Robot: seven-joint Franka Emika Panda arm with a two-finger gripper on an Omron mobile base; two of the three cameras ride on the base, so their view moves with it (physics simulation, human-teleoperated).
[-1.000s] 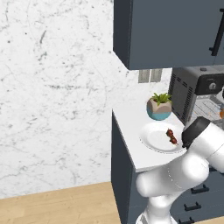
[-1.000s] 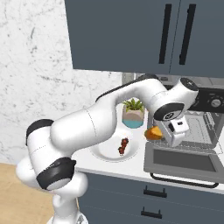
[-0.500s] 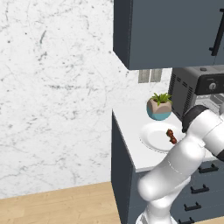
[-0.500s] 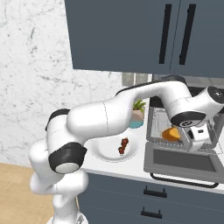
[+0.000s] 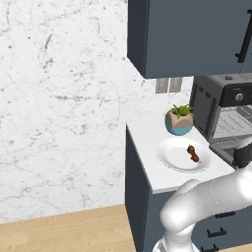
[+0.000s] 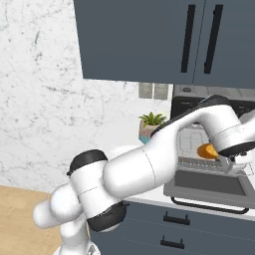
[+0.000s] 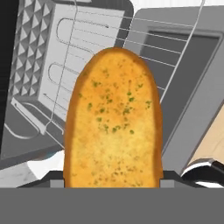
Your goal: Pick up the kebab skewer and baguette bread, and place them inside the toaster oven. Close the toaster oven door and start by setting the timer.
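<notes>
My gripper (image 6: pixel 216 154) is shut on the golden-orange baguette bread (image 6: pixel 207 150), which hangs just above the open toaster oven door (image 6: pixel 209 185) in front of the cavity. In the hand view the baguette bread (image 7: pixel 113 122) stands between the fingers, with the silver wire rack (image 7: pixel 83 65) of the toaster oven (image 7: pixel 35 52) behind it. The toaster oven (image 5: pixel 221 110) sits on the counter. On a white plate (image 5: pixel 172 156) to the left of the oven lies the kebab skewer (image 5: pixel 193 153).
A potted plant (image 5: pixel 179 119) in a teal bowl stands between plate and wall, close to the oven's vented side. Dark blue-grey cabinets (image 6: pixel 149 40) hang above the oven. The counter (image 5: pixel 145 147) ends at its left edge by the marble wall.
The arm has swung right with the baguette bread in its grip, from beside the plate to in front of the oven's cavity above the open door. The kebab skewer stayed on the plate.
</notes>
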